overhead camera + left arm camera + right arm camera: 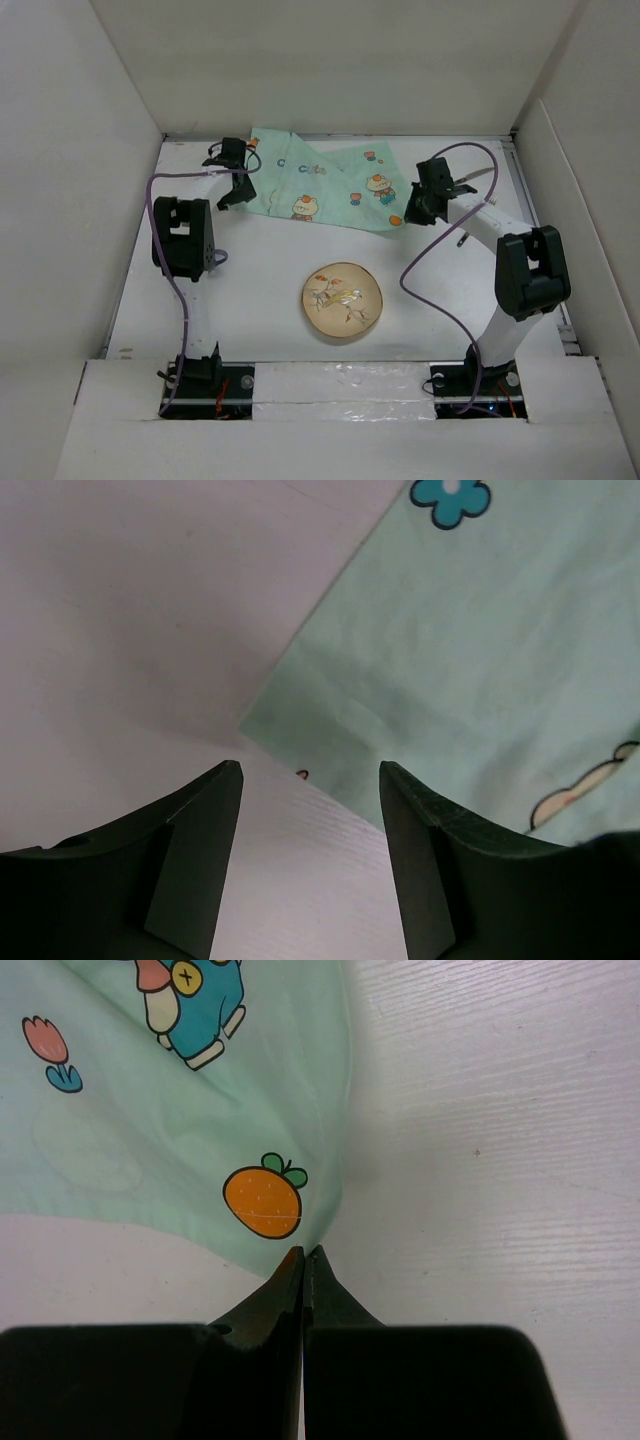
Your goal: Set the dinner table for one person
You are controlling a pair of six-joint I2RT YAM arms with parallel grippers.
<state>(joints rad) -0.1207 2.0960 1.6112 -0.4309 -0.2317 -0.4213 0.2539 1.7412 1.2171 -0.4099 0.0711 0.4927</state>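
The dinner table is a white tabletop with white side walls. A mint-green cartoon-print cloth mat lies rumpled at its back. A round plate with a bird design sits in the middle, nearer the front. My left gripper is open and empty at the mat's left front corner; in the left wrist view the gripper stands just short of the mat. My right gripper is shut on the mat's right front corner, beside an orange fruit print; its tips pinch the mat.
Tall white walls close in the table on the left, back and right. Purple cables loop from both arms over the tabletop. Cutlery lies to the right of the right gripper.
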